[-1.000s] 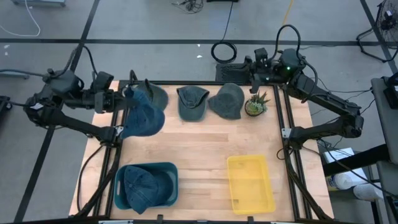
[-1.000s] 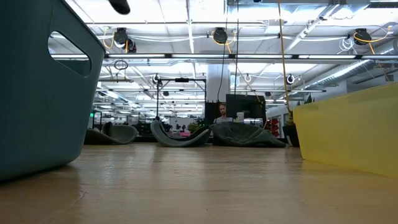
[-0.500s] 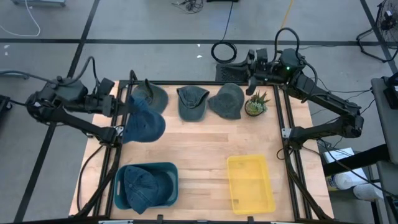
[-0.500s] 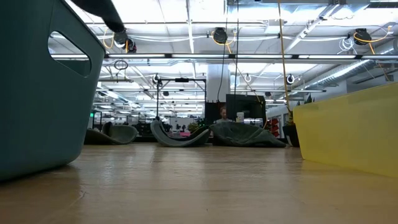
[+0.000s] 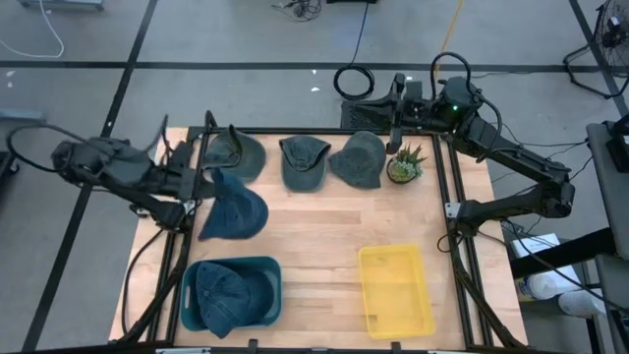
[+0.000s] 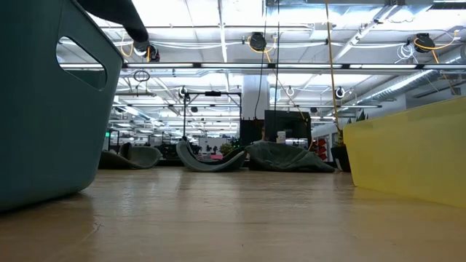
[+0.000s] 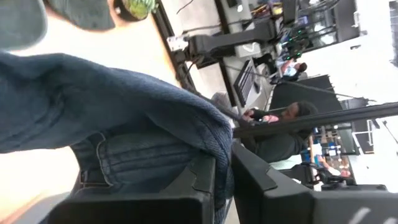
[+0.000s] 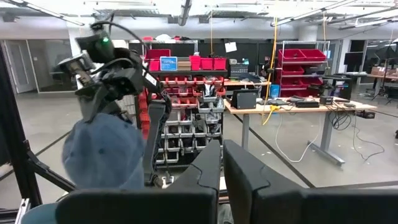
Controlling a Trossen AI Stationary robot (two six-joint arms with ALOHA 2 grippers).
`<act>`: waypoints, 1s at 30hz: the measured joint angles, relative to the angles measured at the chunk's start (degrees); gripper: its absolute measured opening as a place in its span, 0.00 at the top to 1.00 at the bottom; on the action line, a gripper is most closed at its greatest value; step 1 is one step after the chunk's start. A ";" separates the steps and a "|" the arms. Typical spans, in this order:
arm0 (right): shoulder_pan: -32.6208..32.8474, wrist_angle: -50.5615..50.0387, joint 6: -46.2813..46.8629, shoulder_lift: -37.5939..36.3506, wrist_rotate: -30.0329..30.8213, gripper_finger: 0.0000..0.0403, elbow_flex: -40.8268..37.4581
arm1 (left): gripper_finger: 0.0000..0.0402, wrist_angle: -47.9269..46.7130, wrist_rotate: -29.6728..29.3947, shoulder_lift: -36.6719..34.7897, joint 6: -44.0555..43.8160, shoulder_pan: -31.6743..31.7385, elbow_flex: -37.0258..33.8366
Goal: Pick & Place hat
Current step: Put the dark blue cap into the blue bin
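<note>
My left gripper [image 5: 203,178] is shut on a blue denim hat [image 5: 234,210], which hangs over the table's left side, between the far row of hats and the teal bin [image 5: 265,270]. In the left wrist view the denim [image 7: 112,106] covers only the left and middle of the picture above the fingers. Three grey-green hats [image 5: 236,152] [image 5: 303,162] [image 5: 359,159] lie in a row along the far edge. Another blue hat [image 5: 221,295] lies in the teal bin. My right gripper [image 5: 396,104] is shut on nothing above the far edge, and its wrist view shows the two fingers together [image 8: 222,165]. My left gripper pinches a fold of the hat's denim at its edge [image 7: 221,167] between its two fingers [image 7: 196,180]. The fingers come from the table's left side, slanting a little downward. The hat hangs beside and below them, slack and clear of the table.
A yellow bin [image 5: 395,290] stands at the near right, and a small potted plant [image 5: 403,165] at the far right. In the low view the teal bin [image 6: 44,102] and the yellow bin [image 6: 408,153] flank bare wood. Black frame rails [image 5: 187,246] run along the table's sides.
My left gripper has gone toward the table's near edge and a little down, rolling as it went. The hat went with it, away from the far row and nearer the teal bin, and turned about. My right gripper has rolled about its own axis in place.
</note>
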 joint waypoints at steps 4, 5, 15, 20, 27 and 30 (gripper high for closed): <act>0.00 -0.01 0.09 0.00 0.01 0.98 0.00 | 0.93 0.11 -2.54 1.86 -3.21 -3.50 -0.01; 0.00 -0.01 0.12 0.00 0.01 0.98 0.00 | 0.93 0.16 -3.26 2.36 -4.18 -4.45 -0.01; 0.00 -1.48 1.64 0.00 -0.11 0.98 0.00 | 0.93 1.01 -13.49 6.96 -14.22 -16.02 -0.01; 0.00 -3.60 1.64 0.00 -0.14 0.98 0.00 | 0.93 1.18 -21.31 10.12 -20.84 -23.20 -0.01; 0.02 -4.77 1.63 0.00 2.09 0.98 0.00 | 0.93 1.17 -30.19 15.25 -31.94 -31.70 -0.01; 0.02 -4.77 1.62 0.00 2.91 0.98 0.00 | 0.93 1.19 -32.85 17.99 -37.27 -34.53 -0.01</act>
